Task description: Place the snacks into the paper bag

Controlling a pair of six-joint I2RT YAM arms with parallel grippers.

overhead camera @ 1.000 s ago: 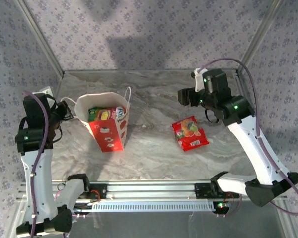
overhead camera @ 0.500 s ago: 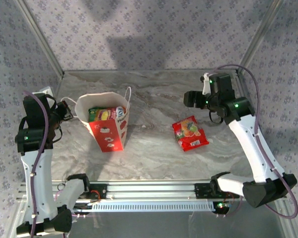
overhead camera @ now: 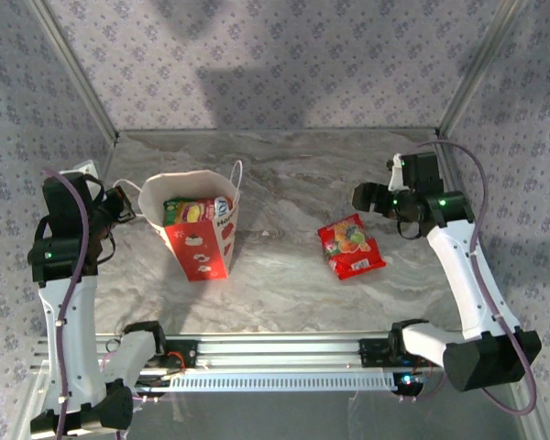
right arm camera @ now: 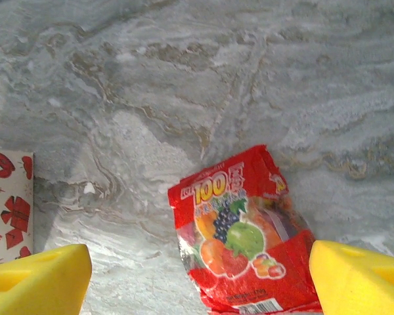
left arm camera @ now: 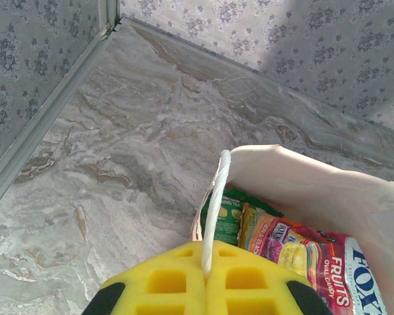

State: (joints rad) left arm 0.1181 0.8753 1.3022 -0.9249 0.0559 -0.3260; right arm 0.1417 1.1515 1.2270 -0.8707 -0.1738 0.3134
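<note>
1 red glossy snack packet with fruit print (overhead camera: 350,246) lies flat on the grey marbled bench (overhead camera: 284,284), well apart from the paper bag with a red front and red-printed white sides, which stands upright on the left side of the bench. Several packets are already inside the bag: a green packet (left arm camera: 224,220) and a pink and orange candy packet (left arm camera: 295,246) are visible at the mouth, and how many more lie under them I cannot tell.

Left tool (left arm camera: 207,289) has its 2 yellow pads pressed together on the white cord handle (left arm camera: 215,203) of the bag, so it seems to hold the mouth open. Right tool (overhead camera: 365,197) hangs above the bench just behind the red packet, with its 2 fingers (right arm camera: 36,279) spread wide; in the right wrist view the packet lies between them and lower down.

I judge that the step in hand is the approach to the last packet outside the bag. The next move calls for a descent over the packet and a pinch on its flat, slippery body or edge, then a carry to the bag.
</note>
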